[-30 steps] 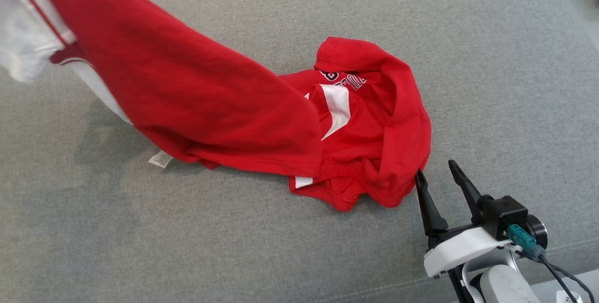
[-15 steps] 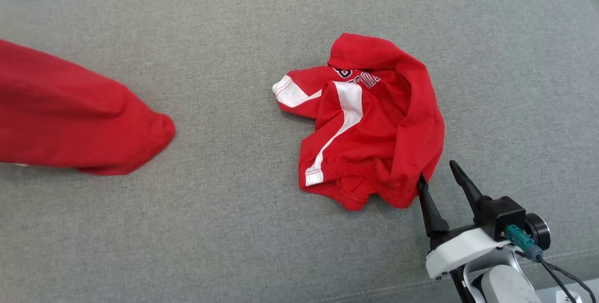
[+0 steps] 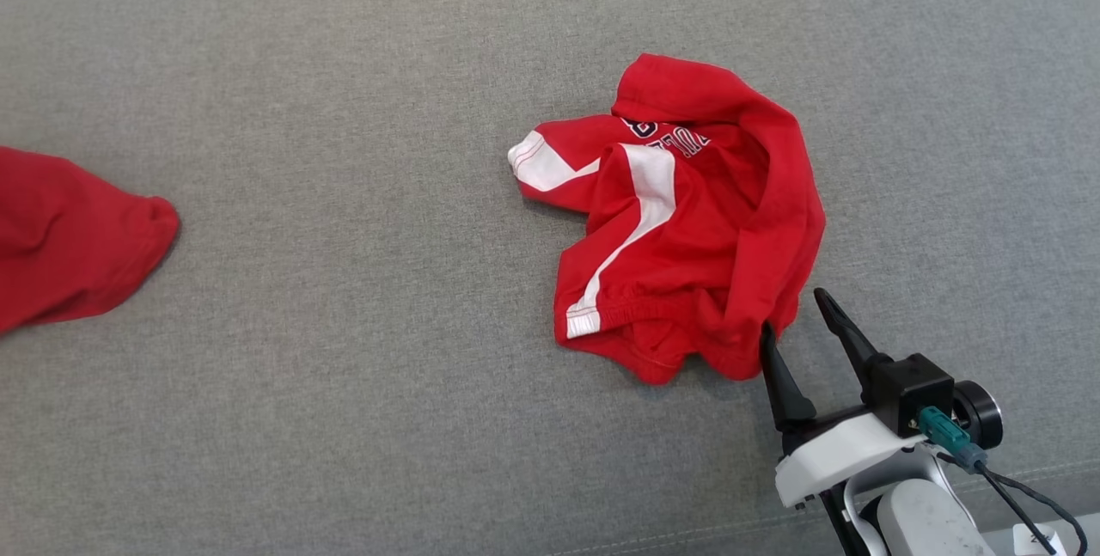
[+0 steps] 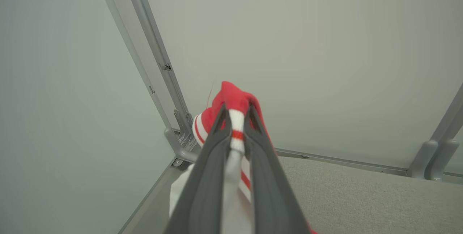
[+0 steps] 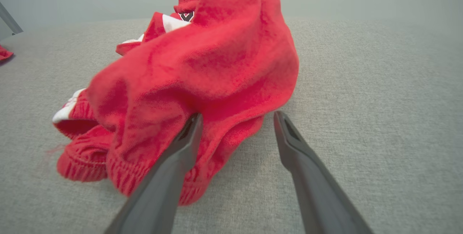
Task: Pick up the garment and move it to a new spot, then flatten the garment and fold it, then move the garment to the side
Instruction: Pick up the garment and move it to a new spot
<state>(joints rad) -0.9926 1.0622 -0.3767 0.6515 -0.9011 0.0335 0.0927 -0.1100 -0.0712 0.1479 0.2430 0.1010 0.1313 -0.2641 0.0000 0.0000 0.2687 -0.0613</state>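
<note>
Grey cloth-covered desk: left tool, clamped on a red garment by its striped trim, holds it at the frame's left edge; right tool, spread wide and empty, points up-left into the hem of a second, crumpled garment at centre-right.

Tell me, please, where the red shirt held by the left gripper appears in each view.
Head view: shirt at left edge, mid-height.
Left wrist view: shirt at centre, pinched in the left gripper.
Right wrist view: shirt, a red scrap at far left edge.
Shared landmark: grey cushion.
</note>
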